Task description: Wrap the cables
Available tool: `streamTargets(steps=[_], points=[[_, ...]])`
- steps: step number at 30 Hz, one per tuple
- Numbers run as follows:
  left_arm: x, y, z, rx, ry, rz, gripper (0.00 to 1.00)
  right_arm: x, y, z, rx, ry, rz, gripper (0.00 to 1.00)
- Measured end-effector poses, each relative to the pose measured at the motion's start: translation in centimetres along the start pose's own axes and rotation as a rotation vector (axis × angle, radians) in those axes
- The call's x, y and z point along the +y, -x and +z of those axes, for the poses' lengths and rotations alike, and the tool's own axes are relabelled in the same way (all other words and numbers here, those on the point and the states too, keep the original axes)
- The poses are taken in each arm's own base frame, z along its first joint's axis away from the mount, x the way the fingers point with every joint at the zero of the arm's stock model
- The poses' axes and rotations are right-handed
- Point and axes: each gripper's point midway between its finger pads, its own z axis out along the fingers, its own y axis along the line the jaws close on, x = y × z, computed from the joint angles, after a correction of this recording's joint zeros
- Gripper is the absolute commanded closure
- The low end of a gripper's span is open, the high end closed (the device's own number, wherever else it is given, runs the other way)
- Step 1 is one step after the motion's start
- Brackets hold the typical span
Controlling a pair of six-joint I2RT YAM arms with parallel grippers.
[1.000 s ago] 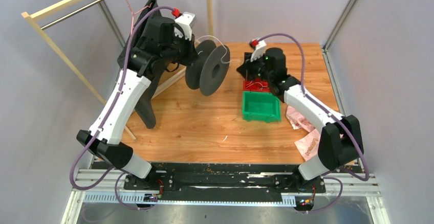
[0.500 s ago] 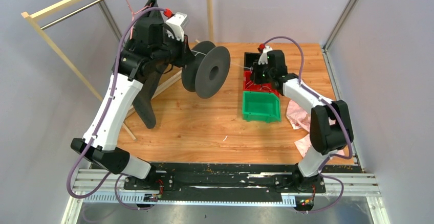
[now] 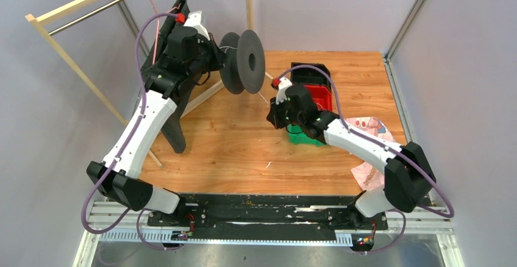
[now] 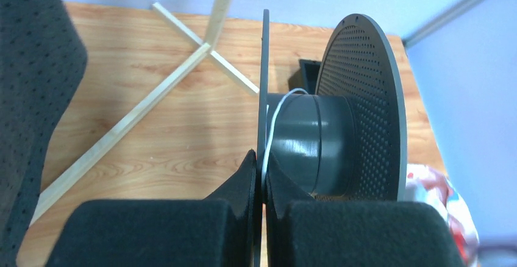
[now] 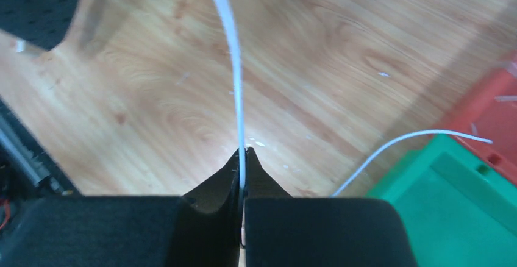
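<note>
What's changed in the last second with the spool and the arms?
The left gripper, still clamped on the spool flange, carried it farther back and turned it. The right gripper, still pinching the cable, pulled back from over the red bin toward the near left. The red bin and green bin stayed put.

No legible text, labels, brands or numbers — pattern on the pink packets [image 3: 367, 174] too blurred to read

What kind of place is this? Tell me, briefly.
Probably a robot lab cell: a wooden table enclosed by plain panels, two arms bolted to a rail, and a spool.
</note>
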Motion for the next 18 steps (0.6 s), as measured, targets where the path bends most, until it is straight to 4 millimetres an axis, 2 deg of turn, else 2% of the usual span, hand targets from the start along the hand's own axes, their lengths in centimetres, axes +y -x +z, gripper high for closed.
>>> streamTargets(steps=[3, 5, 7, 10, 15, 18], points=[[1.5, 0.3, 0.8, -0.048, 0.082, -0.044, 1.0, 3.5, 0.6, -1.1, -0.025, 0.068, -0.045, 0.99], [2.1, 0.3, 1.2, -0.078, 0.124, -0.061, 1.0, 5.9, 1.6, -2.0, -0.054, 0.13, -0.077, 0.99], [2.7, -0.3, 1.8, -0.102, 0.173, -0.057, 1.0, 8.0, 3.2, -2.9, -0.085, 0.202, -0.102, 0.99], [2.4, -2.0, 2.2, -0.091, 0.212, -0.007, 1.0, 11.3, 6.6, -4.6, -0.148, 0.328, -0.134, 0.99], [1.0, -2.6, 2.6, -0.099, 0.178, 0.048, 1.0, 14.3, 11.4, -7.5, -0.249, 0.448, -0.187, 0.99], [1.1, -3.4, 2.9, -0.086, 0.163, 0.078, 1.0, 14.8, 12.9, -8.4, -0.288, 0.463, -0.215, 0.98]])
